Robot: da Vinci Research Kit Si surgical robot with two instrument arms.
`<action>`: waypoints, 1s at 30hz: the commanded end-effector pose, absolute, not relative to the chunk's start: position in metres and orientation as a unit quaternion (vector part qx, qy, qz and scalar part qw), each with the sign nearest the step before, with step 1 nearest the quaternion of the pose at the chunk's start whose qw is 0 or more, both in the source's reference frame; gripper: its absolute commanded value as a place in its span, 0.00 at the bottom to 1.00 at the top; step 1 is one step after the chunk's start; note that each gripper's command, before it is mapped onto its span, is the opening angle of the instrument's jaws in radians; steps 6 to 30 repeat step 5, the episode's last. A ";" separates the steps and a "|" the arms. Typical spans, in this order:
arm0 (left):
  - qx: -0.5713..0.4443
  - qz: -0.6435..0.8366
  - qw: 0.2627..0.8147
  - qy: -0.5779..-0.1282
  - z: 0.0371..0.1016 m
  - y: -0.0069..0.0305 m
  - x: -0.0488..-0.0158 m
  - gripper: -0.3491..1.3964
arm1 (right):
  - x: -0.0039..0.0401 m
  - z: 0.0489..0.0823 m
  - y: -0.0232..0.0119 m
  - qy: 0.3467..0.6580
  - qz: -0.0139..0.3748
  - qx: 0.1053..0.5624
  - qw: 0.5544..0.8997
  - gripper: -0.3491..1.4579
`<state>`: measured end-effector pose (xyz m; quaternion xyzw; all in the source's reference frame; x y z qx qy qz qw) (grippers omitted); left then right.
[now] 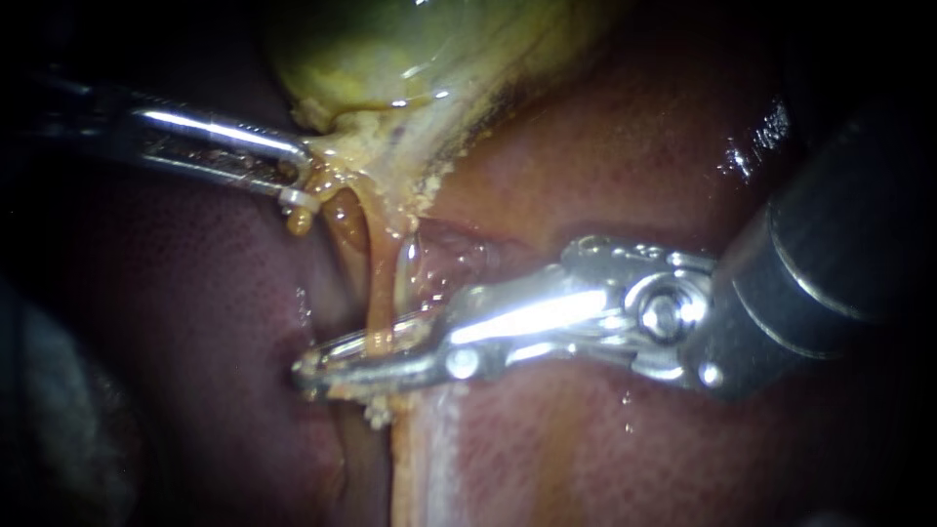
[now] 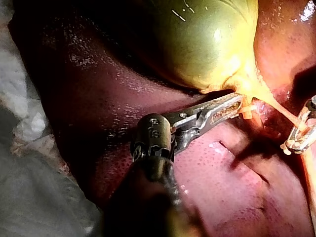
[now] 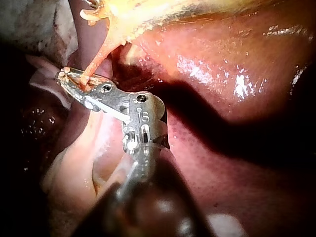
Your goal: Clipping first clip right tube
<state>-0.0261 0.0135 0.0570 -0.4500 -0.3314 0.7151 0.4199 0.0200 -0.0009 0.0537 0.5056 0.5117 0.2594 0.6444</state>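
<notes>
Clamping from two sides, the tool at the end of our right instrument (image 1: 310,369) grips the tube (image 1: 379,293). Both jaws lie against it and their tips meet just past it. We cannot make out whether a clip sits inside the jaws, and yellow crumbs cling to the tips. The instrument's dark shaft is cut off at the edge of the endoscope view.

The tube runs down from the gallbladder's neck into the jaws. Below them it seems to run on as a pale strip to the lower edge of the endoscope view. A darker strand (image 1: 344,224) hangs just beside it, on the side of our left instrument, and we cannot tell whether the gripped one is the right tube.

The tool of our left instrument (image 1: 298,190) is clenched on yellow tissue at the neck of the gallbladder (image 1: 390,49), its tips buried there. In the left wrist view only one windowed jaw shows, and the other is hidden under it. Its shaft fades into the dark.

The gallbladder is cut off above, and the liver (image 1: 605,176) lies wet and red around and beneath it all.
</notes>
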 end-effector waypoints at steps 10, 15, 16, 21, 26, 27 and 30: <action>-0.450 0.715 0.420 -0.331 0.0571 0.0135 -0.0262 0.00 | 0.0201 0.0538 -0.0010 0.510 0.261 0.507 0.644 0.00; -0.450 0.715 0.420 -0.331 0.0571 0.0135 -0.0262 0.00 | 0.0201 0.0538 -0.0010 0.510 0.261 0.507 0.644 0.00; -0.450 0.715 0.420 -0.331 0.0571 0.0135 -0.0262 0.00 | 0.0201 0.0538 -0.0010 0.510 0.261 0.507 0.644 0.00; -0.450 0.715 0.420 -0.331 0.0571 0.0135 -0.0262 0.00 | 0.0201 0.0538 -0.0010 0.510 0.261 0.507 0.644 0.00; -0.450 0.715 0.420 -0.331 0.0571 0.0135 -0.0262 0.00 | 0.0201 0.0538 -0.0010 0.510 0.261 0.507 0.644 0.00; -0.450 0.715 0.420 -0.331 0.0571 0.0135 -0.0262 0.00 | 0.0201 0.0538 -0.0010 0.510 0.261 0.507 0.644 0.00; -0.450 0.715 0.420 -0.331 0.0571 0.0135 -0.0262 0.00 | 0.0201 0.0538 -0.0010 0.510 0.261 0.507 0.644 0.00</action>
